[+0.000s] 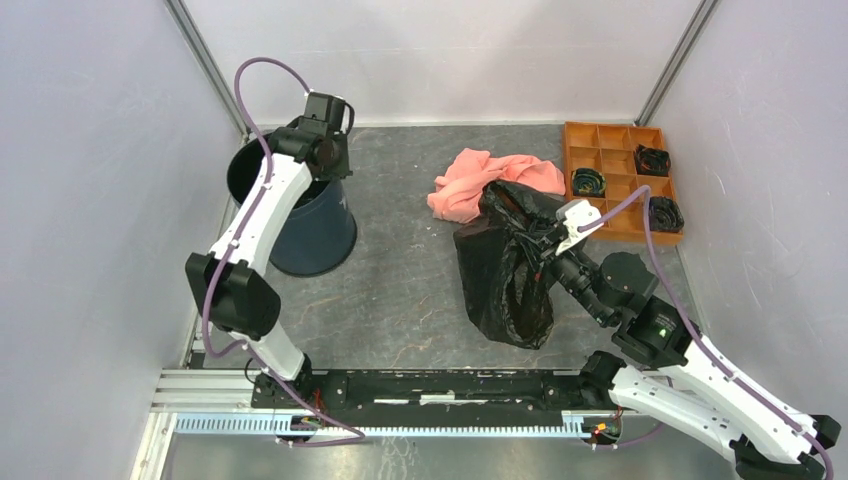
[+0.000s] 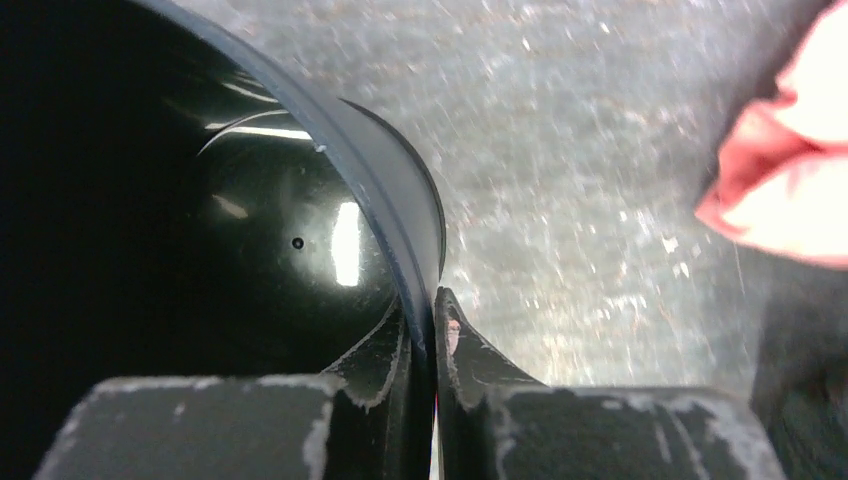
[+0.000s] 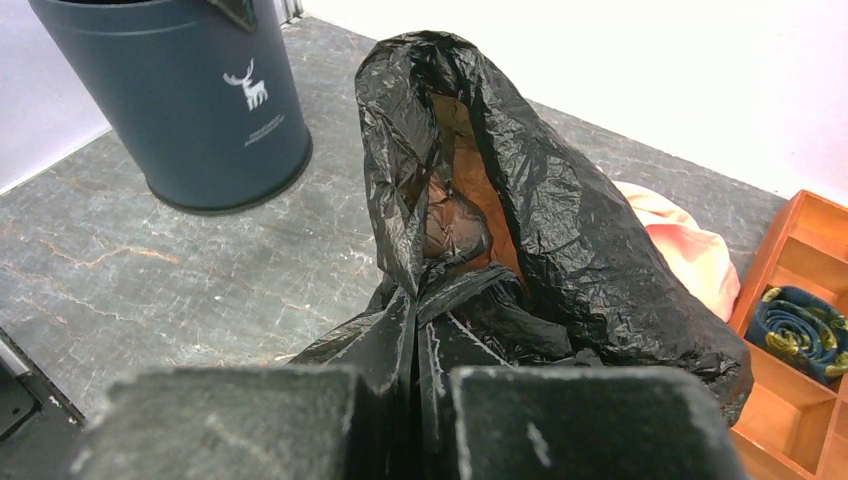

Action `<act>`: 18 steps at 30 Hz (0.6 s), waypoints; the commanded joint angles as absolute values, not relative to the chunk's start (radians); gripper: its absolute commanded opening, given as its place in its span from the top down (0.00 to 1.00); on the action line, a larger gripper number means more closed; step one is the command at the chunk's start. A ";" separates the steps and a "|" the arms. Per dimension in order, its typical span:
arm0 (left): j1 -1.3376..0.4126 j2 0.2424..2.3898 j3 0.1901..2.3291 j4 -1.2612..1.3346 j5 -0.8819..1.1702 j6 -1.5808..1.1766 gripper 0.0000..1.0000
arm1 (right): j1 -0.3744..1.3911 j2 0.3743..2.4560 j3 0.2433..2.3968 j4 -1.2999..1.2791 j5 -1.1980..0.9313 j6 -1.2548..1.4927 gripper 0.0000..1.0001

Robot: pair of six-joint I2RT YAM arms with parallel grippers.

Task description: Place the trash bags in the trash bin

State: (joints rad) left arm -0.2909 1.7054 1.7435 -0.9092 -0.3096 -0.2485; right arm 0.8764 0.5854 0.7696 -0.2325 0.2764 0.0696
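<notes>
The dark navy trash bin stands at the left. It also shows in the right wrist view with a white deer mark. My left gripper is shut on the bin's rim, one finger inside the black interior and one outside. The black glossy trash bag hangs in the middle right, its mouth open in the right wrist view. My right gripper is shut on the bag's edge and holds it up off the table.
A salmon-pink cloth lies behind the bag; it also shows in the left wrist view. An orange compartment tray with rolled items sits at the back right. Grey walls enclose the table.
</notes>
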 commanded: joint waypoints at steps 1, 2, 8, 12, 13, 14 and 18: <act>-0.311 1.558 1.727 -0.978 -0.136 -0.205 0.96 | 0.878 0.599 0.861 -0.219 0.307 0.063 0.99; -0.319 1.534 1.717 -0.996 -0.111 -0.206 0.98 | 0.877 0.602 0.877 -0.222 0.311 0.061 0.99; -0.455 1.348 1.570 -0.981 0.054 -0.266 0.98 | 0.877 0.636 0.973 -0.240 0.333 0.063 0.99; -0.667 1.270 1.481 -0.910 0.058 -0.345 0.98 | 0.878 0.658 1.052 -0.265 0.345 0.080 0.99; -0.705 1.254 1.453 -0.872 0.073 -0.371 0.98 | 0.877 0.664 1.068 -0.270 0.346 0.086 0.99; -0.739 1.245 1.420 -0.834 0.095 -0.396 0.98 | 0.877 0.669 1.089 -0.278 0.350 0.092 0.99; -0.834 1.241 1.352 -0.731 0.142 -0.442 0.86 | 0.877 0.706 1.181 -0.321 0.345 0.130 0.99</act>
State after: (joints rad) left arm -0.7776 1.2594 1.3895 -0.9310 0.0540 -0.3244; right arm 0.8764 0.6773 1.0832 -0.2962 0.3286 0.0895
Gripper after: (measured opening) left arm 0.131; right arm 0.013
